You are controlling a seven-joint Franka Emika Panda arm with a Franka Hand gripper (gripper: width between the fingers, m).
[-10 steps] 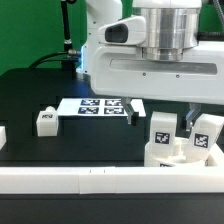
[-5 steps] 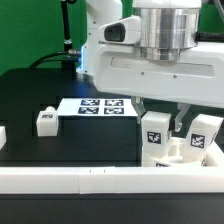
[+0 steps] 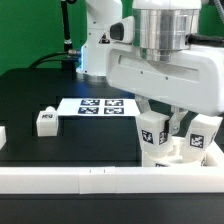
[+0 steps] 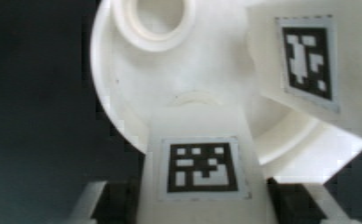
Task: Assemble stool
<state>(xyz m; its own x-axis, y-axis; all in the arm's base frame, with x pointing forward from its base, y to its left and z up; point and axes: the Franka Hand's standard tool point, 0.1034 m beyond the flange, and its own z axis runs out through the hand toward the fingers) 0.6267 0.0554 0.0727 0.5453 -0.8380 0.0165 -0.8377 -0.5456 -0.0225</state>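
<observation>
Hand [image 4: 204,197]: I see it pinching the held leg [image 4: 204,160], one finger [image 4: 110,200] against each side.
Held leg: over the seat [image 3: 176,153] rim, tag facing me. I cannot tell if it touches.
Second leg [image 3: 205,133]: standing on the seat, just beside the held leg, toward the exterior view's right.
Seat: on the black surface [image 3: 80,145], near the white rail [image 3: 100,178].
Loose leg [image 3: 44,121]: alone, well apart at the exterior view's left.
Marker board [image 3: 97,105]: flat behind them.
</observation>
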